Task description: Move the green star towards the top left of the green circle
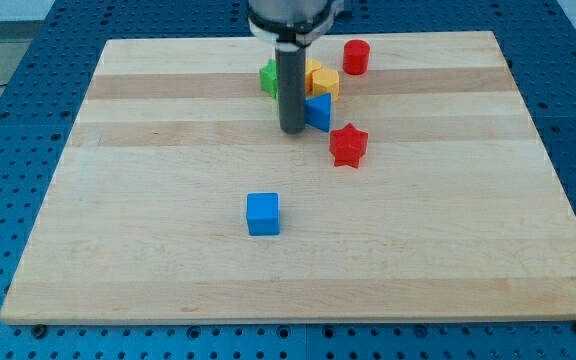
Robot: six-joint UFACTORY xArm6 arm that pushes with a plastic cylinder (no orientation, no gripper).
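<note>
A green block [268, 77], apparently the star, sits near the view's top centre, partly hidden behind my rod. I see no second green block; the green circle may be hidden behind the rod or the arm. My tip [293, 131] rests on the board just below and to the right of the green block, touching or very close to the left side of a blue triangular block [319, 112].
Yellow blocks [322, 79] sit right of the rod, close to the green block. A red cylinder [356, 57] stands at the top right of the cluster. A red star [348, 145] lies below right. A blue cube [263, 213] sits alone lower on the wooden board [118, 200].
</note>
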